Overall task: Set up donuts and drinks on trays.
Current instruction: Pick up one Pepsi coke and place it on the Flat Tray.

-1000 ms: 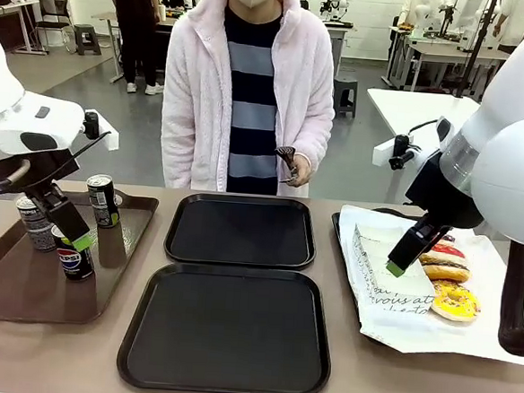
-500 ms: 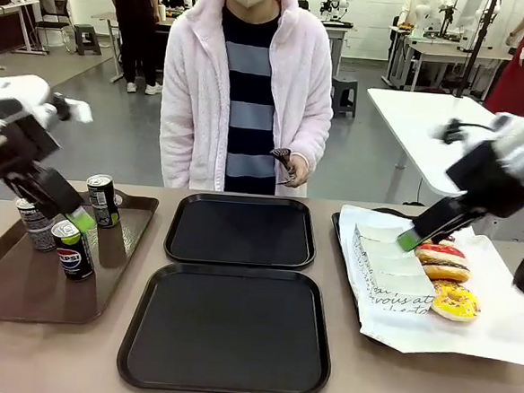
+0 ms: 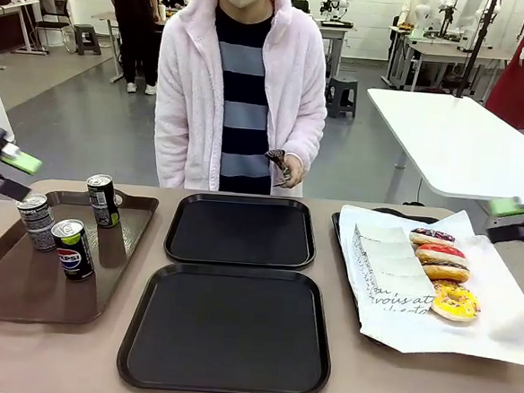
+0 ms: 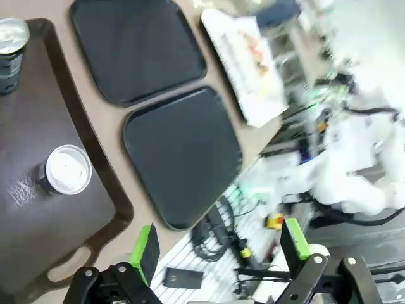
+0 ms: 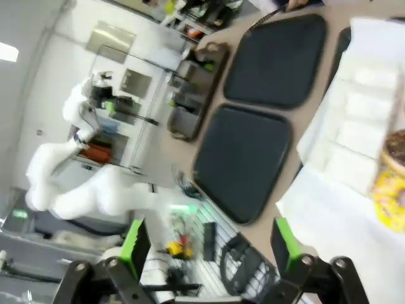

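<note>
Three drinks stand on the brown tray: a grey can, a Pepsi can and a dark can. Chocolate, red and yellow donuts lie beside white sleeves. Both black trays, far and near, are bare. My left gripper hangs open at the left edge, above the cans. My right gripper is open at the right edge, beyond the donuts. The wrist views show each gripper, left and right, wide apart and holding nothing.
A person in a pink jacket stands at the far side with dark tongs in one hand. The white-paper-lined tray fills the right of the table. A white table stands behind.
Both arms have swung up and outward, away from the cans and the donuts, to the picture's edges. The cans and donuts have stayed put.
</note>
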Tool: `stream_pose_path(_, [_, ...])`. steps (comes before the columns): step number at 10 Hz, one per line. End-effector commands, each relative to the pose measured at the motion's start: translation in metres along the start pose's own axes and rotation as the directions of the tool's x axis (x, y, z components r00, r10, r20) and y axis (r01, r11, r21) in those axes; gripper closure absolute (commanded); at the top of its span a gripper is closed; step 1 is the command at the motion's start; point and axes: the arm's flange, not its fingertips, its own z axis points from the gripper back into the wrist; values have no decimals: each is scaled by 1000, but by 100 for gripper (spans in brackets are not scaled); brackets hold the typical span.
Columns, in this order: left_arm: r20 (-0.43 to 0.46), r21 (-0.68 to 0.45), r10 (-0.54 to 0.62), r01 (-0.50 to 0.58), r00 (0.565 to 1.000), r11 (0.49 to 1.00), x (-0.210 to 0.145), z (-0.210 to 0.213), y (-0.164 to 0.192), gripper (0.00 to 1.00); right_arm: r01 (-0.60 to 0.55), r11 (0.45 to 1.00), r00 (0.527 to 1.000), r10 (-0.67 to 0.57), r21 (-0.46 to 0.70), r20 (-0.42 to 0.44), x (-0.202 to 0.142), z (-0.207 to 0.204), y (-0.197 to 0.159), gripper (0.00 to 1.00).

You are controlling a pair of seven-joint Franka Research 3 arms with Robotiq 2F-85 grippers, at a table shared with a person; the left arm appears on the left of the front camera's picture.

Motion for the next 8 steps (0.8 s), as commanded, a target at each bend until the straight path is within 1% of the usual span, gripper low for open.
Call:
stream_pose_path(1, [33, -80, 85, -82, 996, 993, 2, 34, 33, 0, 72, 995, 995, -76, 63, 60, -6, 55, -28, 0])
stream_pose_path(3, [87, -83, 166, -158, 982, 984, -10, 65, 59, 0, 154, 987, 980, -160, 53, 118, -24, 101, -44, 0])
stream_pose_path(4, [107, -89, 205, -196, 973, 977, -18, 76, 71, 0, 195, 980, 970, -199, 43, 137, -32, 118, -53, 0])
stream_pose_path(5, [133, -88, 245, -235, 960, 968, -26, 88, 83, 0, 233, 971, 955, -238, 46, 175, -41, 134, -61, 0])
stream_pose_path(6, [170, -94, 288, -275, 942, 957, -37, 101, 96, 0, 258, 964, 939, -264, 57, 219, -51, 147, -67, 0])
stream_pose_path(8, [226, -90, 341, -329, 913, 940, -53, 119, 114, 0, 290, 956, 924, -294, 52, 246, -58, 154, -72, 0])
